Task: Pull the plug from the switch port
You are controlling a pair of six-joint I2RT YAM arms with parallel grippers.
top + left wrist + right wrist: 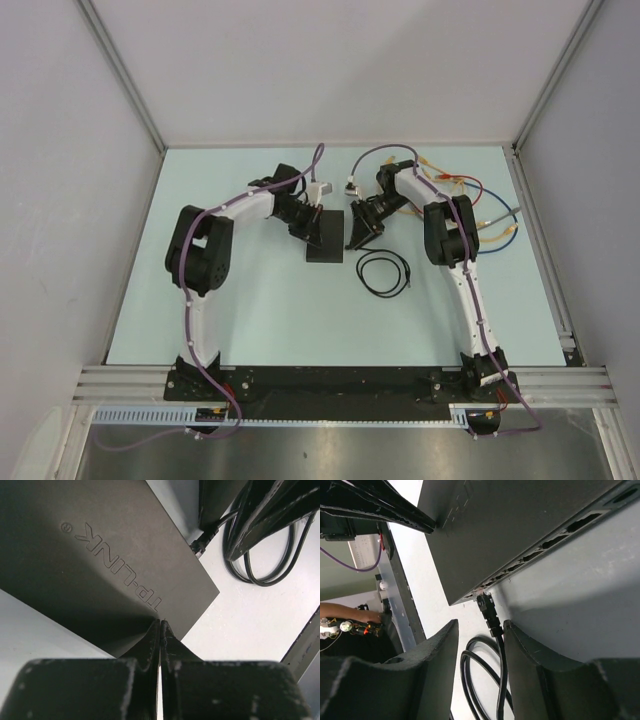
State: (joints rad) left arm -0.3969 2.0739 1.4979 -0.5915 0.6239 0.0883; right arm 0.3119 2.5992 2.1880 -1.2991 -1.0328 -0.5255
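Well, my left claw [160, 624] is shut tight with nothing in it. Its tips press down on top of the flat matte-black box-shaped switch [100, 555], close to one edge of the switch.

My right claw [481, 625] is partly open. Its two fingers [440, 655] stand one on each side of the small black plug [487, 609], and they do not pinch it. The plug's tip sits at the last hole in the row of holes on the side of the switch. I cannot tell if it is pushed all the way in.

The thin black cable [475, 675] runs from the plug away from the switch, between my right fingers, and curls into loops on the pale green tabletop [250, 300] beside the switch.

From above, the switch lies flat on the tabletop, with one claw on each side of it.
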